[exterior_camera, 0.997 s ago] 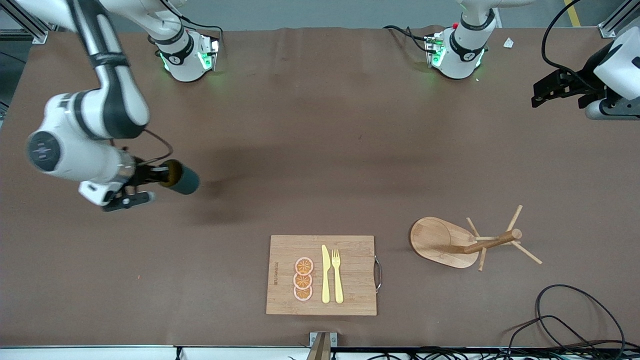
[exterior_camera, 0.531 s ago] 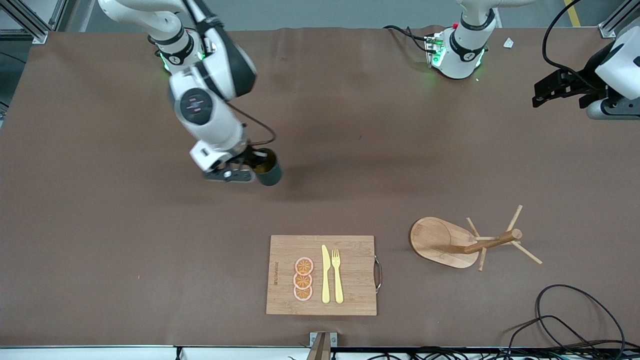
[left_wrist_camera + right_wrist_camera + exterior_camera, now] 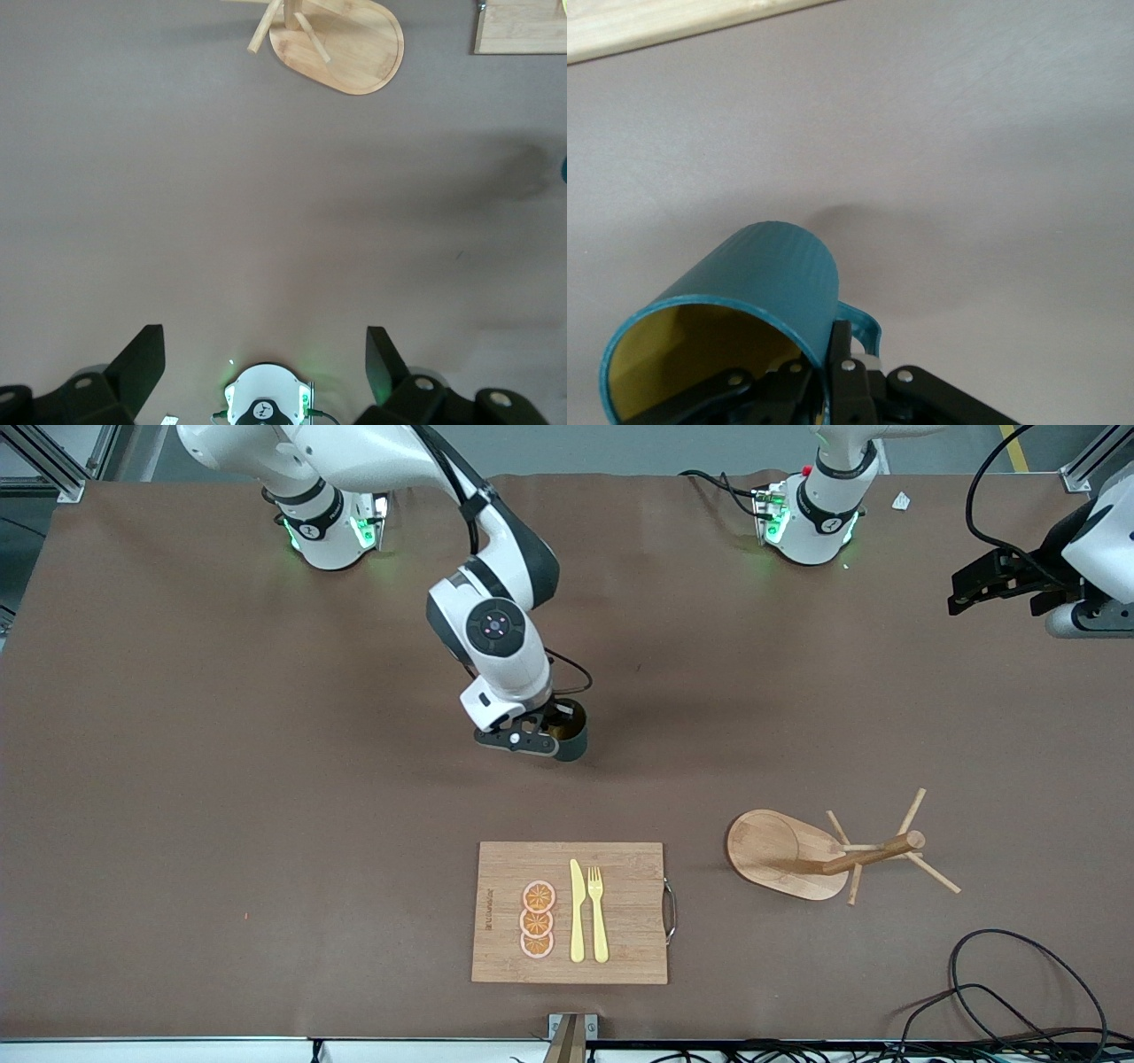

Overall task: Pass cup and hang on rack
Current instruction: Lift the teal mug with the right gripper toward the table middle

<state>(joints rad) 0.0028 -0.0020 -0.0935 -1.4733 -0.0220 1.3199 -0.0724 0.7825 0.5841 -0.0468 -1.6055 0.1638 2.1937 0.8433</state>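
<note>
Right gripper: clamped on cup rim, over mid-table | left gripper: fingers apart, empty, waiting | step: handover carry | next: left takes cup, then rack.

Your front view looks down from high across the table, facing both bases. Your left wrist view looks down from well up, sharing the rack. Your right wrist view sits close behind the cup.

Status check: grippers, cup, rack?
Right gripper shut on cup, mid-table. Left gripper open, waiting at table's edge. Rack upright, pegs unobstructed.
</note>
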